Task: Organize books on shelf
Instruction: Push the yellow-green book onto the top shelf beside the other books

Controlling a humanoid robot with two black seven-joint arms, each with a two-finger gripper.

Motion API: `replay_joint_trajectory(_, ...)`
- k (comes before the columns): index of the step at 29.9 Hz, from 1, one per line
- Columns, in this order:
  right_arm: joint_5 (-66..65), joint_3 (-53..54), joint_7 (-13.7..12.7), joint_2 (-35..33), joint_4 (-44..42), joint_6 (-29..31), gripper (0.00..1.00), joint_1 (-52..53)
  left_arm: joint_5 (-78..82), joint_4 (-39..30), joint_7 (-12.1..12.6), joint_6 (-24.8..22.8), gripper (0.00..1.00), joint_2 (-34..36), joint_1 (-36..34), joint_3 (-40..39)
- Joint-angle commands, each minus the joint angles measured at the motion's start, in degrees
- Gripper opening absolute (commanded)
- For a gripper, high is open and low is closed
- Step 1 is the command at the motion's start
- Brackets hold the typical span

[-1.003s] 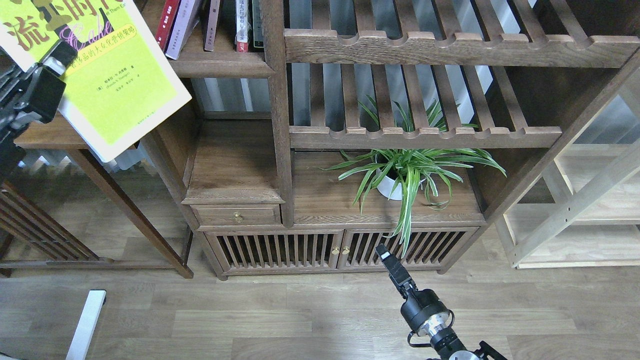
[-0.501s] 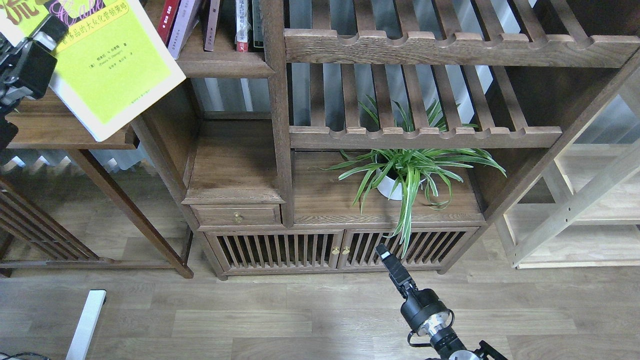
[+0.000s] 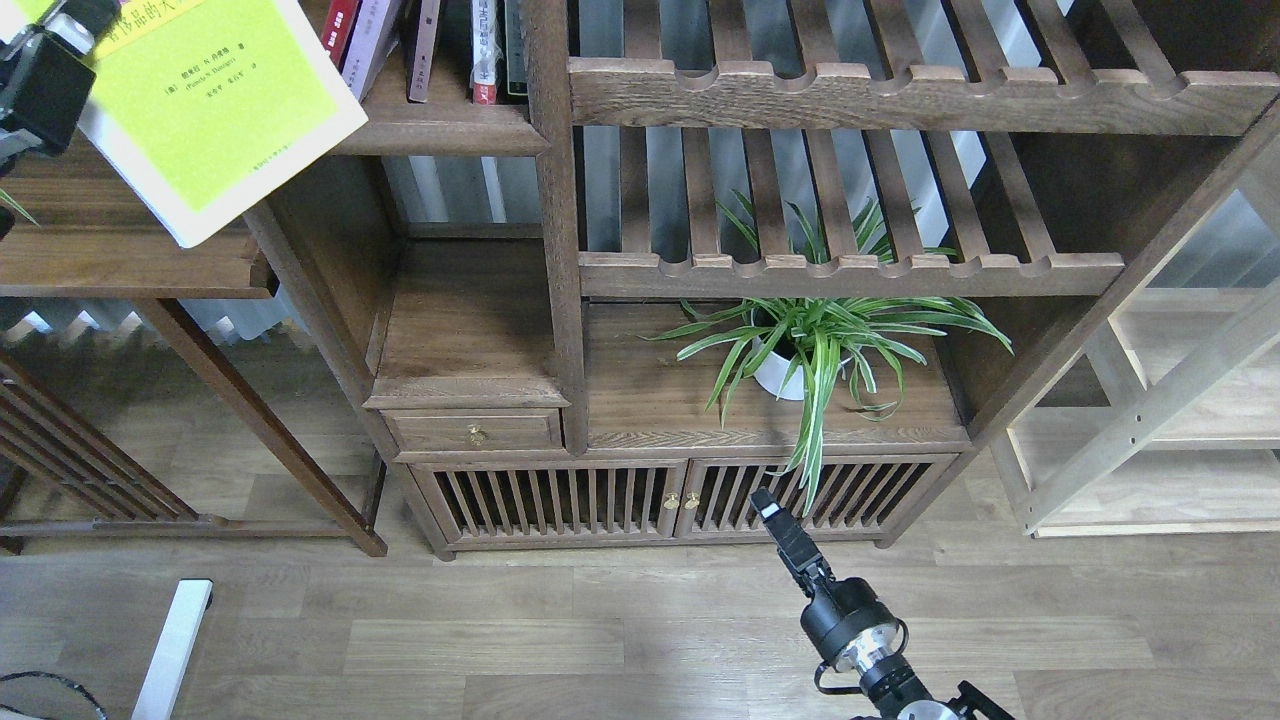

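Observation:
The yellow-green book [image 3: 215, 110] hangs tilted at the top left, its upper part cut off by the frame edge. My left gripper [image 3: 45, 65] holds it by its left edge, and only part of the gripper shows. To its right is the dark-brown shelf [image 3: 445, 133]. On that shelf stand a dark red book [image 3: 337, 30], a pale lavender book [image 3: 366, 45] and a few thinner spines. The yellow-green book's right corner overlaps the shelf's left end. My right gripper [image 3: 768, 503] hangs low in front of the cabinet doors, thin and end-on, with its fingers not distinguishable.
A potted spider plant [image 3: 800, 350] sits on the lower cabinet top. Slatted racks with scalloped rails [image 3: 850, 95] fill the upper right. A dark side table [image 3: 130, 262] stands at the left, a pale wooden rack [image 3: 1150, 400] at the right, and a white bar [image 3: 172, 645] lies on the floor.
My left gripper has lifted the yellow-green book upward and slightly left, so more of it is now cut off by the top edge. The right arm has not moved.

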Motion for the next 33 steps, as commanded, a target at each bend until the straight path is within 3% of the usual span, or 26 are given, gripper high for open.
replay_joint_trajectory(1, 0.0, -0.1, 0.0, 0.0, 0.0, 0.0, 0.99, 0.0, -2.8, 0.5, 0.0, 0.0, 0.00, 1.1, 0.0, 0.1)
replay_joint_trajectory(22, 0.0, -0.8, -0.1, 0.0, 0.2, 0.1, 0.99, 0.3, 1.8, 7.5, 0.0, 0.0, 0.00, 6.7, -6.1, 0.3)
replay_joint_trajectory(33, -0.1, -0.8, -0.1, 0.0, 0.8, 0.4, 0.99, 0.0, 3.0, 12.4, 0.0, 0.0, 0.00, 8.4, -10.3, 4.1)
